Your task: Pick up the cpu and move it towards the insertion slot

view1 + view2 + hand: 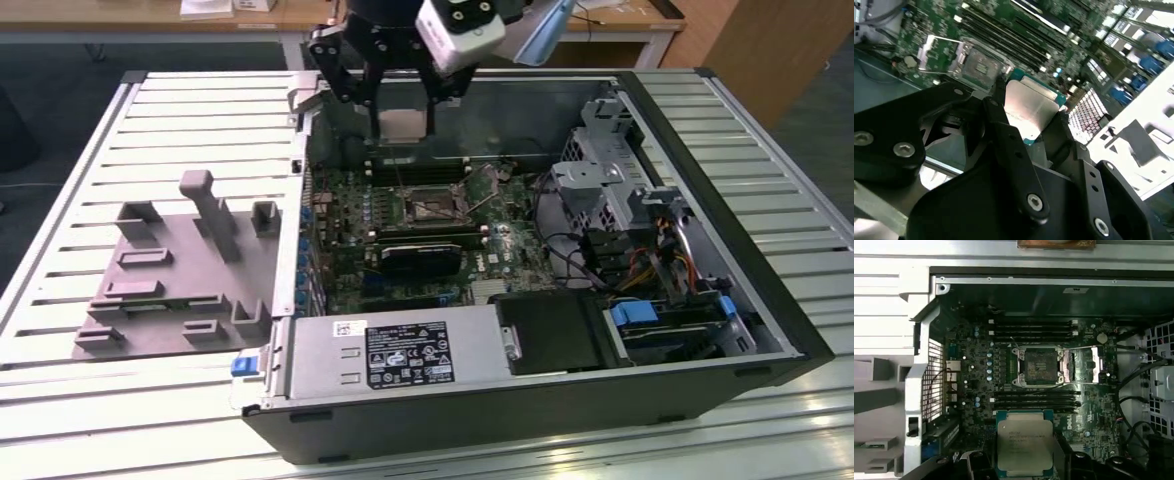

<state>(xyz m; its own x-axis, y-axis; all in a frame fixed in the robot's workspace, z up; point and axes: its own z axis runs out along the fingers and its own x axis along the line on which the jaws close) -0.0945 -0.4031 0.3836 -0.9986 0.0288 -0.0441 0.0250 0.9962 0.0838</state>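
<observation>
My gripper (pixel 400 125) hangs over the inside of the open computer case, shut on the cpu (pixel 402 124). The cpu is a flat square chip with a silver top and a green rim; it shows between the black fingers in both wrist views (pixel 1030 106) (pixel 1024 445). The insertion slot (pixel 435 208) is a square socket with a silver frame and a dark centre on the green motherboard, its retaining lid swung open beside it. It lies below and a little farther from the exterior camera than the chip. In the first wrist view the insertion slot (pixel 1037 366) lies apart from the chip.
The case walls (pixel 296 200) ring the motherboard. Long black memory slots (pixel 1034 329) flank the socket. A drive cage and cables (pixel 627 200) fill the exterior view's right side, a power supply (pixel 400 355) the near side. A grey fixture block (pixel 174 265) lies on the slatted table at the exterior view's left.
</observation>
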